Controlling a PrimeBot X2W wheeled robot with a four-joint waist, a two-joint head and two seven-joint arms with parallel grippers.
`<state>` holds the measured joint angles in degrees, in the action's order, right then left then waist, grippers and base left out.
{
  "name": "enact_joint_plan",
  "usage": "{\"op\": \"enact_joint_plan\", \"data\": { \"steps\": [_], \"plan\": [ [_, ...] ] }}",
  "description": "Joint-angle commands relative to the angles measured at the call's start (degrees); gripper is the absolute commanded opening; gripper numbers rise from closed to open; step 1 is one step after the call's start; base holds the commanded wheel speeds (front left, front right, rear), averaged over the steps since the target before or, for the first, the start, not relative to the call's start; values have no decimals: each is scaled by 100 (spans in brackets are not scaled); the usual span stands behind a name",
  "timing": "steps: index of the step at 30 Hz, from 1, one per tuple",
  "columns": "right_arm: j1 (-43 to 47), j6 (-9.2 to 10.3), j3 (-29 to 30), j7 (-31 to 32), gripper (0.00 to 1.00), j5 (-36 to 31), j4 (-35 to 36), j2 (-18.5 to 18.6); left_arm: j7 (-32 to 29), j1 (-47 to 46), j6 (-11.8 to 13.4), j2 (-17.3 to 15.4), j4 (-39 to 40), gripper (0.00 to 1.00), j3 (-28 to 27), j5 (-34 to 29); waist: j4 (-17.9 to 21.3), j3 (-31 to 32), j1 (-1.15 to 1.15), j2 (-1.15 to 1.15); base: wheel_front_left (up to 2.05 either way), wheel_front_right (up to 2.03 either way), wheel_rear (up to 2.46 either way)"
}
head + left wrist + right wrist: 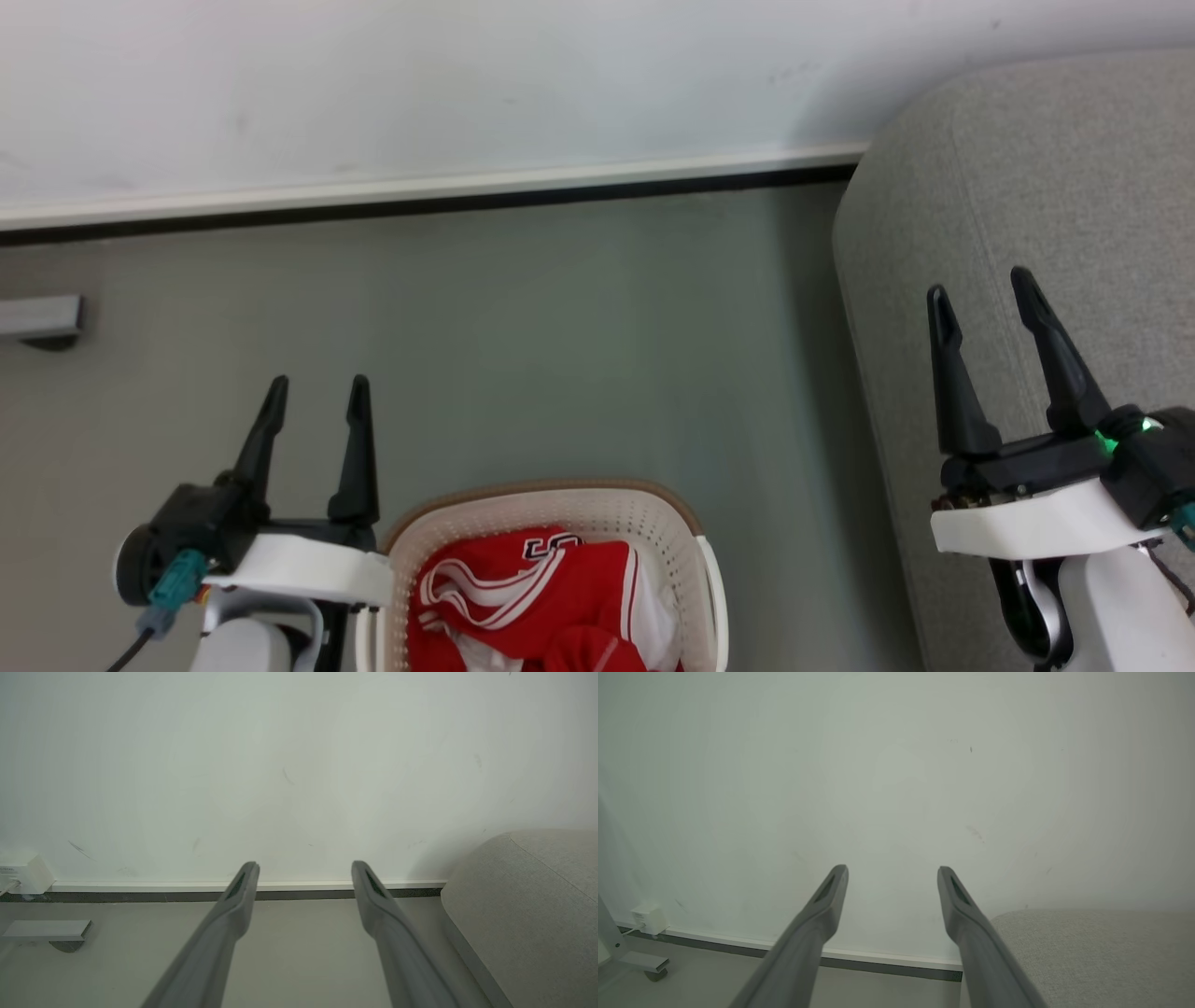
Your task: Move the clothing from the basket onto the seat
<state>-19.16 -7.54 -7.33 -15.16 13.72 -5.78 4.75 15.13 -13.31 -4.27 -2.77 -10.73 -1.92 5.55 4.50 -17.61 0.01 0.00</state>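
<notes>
Clothing (532,597), red with white stripes and trim, is lying crumpled inside the basket (597,497) at the near centre of the head view, resting against the perforated wall below the brown rim.

Left gripper (318,383): its two dark fingers are standing spread apart with nothing between them. The tips are pointing toward the far wall (467,75) and hanging over bare floor (579,336). Its white wrist housing is sitting just beside the basket's left rim; whether the two are touching cannot be told. In the left wrist view, looking along these fingers, the tips are lining up with the baseboard (140,886). A small white box (21,872) is sitting on the wall at far left, with a grey bracket (46,929) on the floor below it.

Right gripper (978,285): its fingers are likewise standing wide apart and empty, leaning slightly leftward. They are hanging above the left edge of the seat (1055,187), well apart from the basket. A green light (1111,441) is glowing at its wrist.

The seat, grey and textured with a rounded corner, is occupying the right side of the scene. A strip of floor is lying between it and the basket.
</notes>
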Motion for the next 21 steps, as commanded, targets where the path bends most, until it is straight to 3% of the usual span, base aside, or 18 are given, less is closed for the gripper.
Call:
{"op": "enact_joint_plan", "data": {
  "steps": [1,11,21],
  "plan": [
    [-116,10,8,1,100,25,36,18,4,-103,-41,-22,-46,100,-5,45,65,-201,-1,0,0,0,0],
    [-599,11,51,2,100,61,152,41,4,-628,-241,-22,-782,100,247,62,130,-917,-1,0,0,0,0],
    [-1073,10,253,2,100,51,285,166,3,-1312,-319,-25,-2043,100,996,217,4,-1484,-1,0,0,0,0]
  ]
}}
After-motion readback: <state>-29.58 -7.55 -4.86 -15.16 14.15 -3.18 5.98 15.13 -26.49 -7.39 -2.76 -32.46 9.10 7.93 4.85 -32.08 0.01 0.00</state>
